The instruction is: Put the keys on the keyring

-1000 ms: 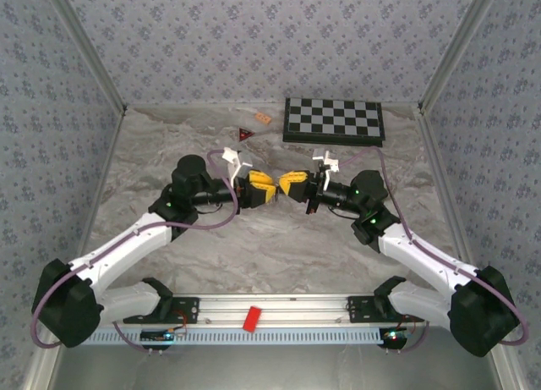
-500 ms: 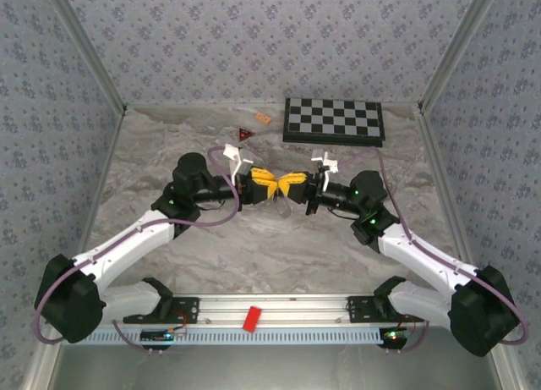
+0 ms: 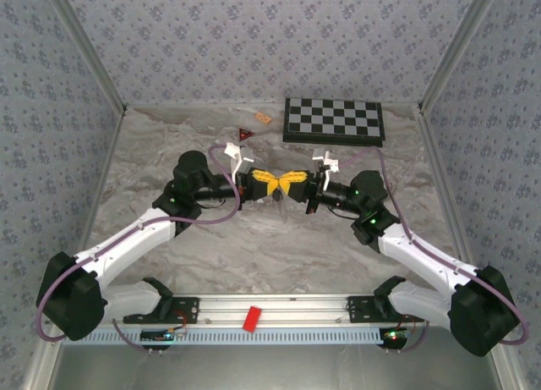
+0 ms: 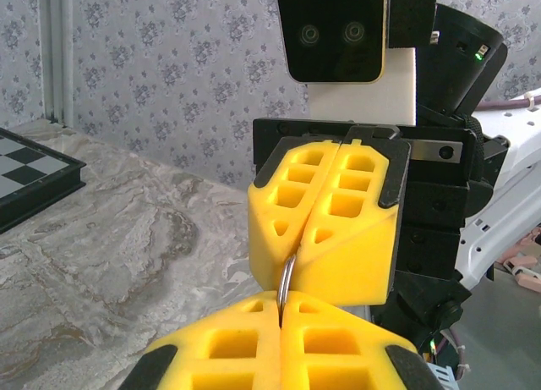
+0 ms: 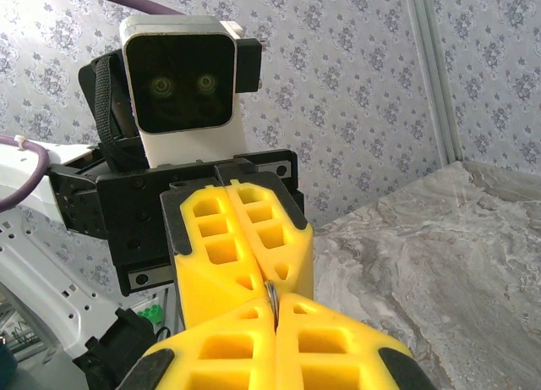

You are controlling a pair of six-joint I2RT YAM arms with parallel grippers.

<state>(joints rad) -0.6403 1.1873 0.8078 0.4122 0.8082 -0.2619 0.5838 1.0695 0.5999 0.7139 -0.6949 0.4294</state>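
L claw (image 4: 281, 310) closed since, pinching keyring (image 4: 287, 280) w/ R claw (image 5: 275, 305).

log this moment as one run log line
left gripper: shut on thin silver metal keyring | right gripper: shut on its other end | pose: tips facing, above grey marble table
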